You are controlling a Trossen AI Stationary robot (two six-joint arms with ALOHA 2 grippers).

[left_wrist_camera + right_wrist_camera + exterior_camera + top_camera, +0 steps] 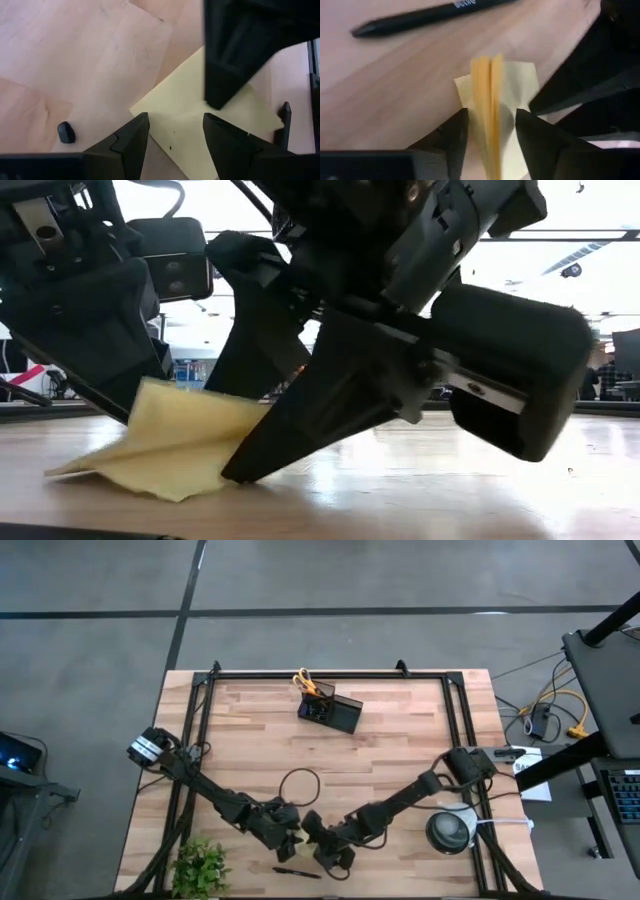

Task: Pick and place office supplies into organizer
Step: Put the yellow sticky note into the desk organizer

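One sticky-note pad (492,100), edge-up between right gripper (490,132) jaws

Pale paper sticky-note pad (492,107) — creased, glossy wood table (420,490)

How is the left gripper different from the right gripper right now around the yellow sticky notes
The left gripper stands open over the flat edge of the sticky-note pad, holding nothing; the right gripper has its fingers on either side of a bunched-up fold of the pad. In the low view the pad's sheets are lifted off the table. Both are dark, two-fingered, and meet at the same pad.
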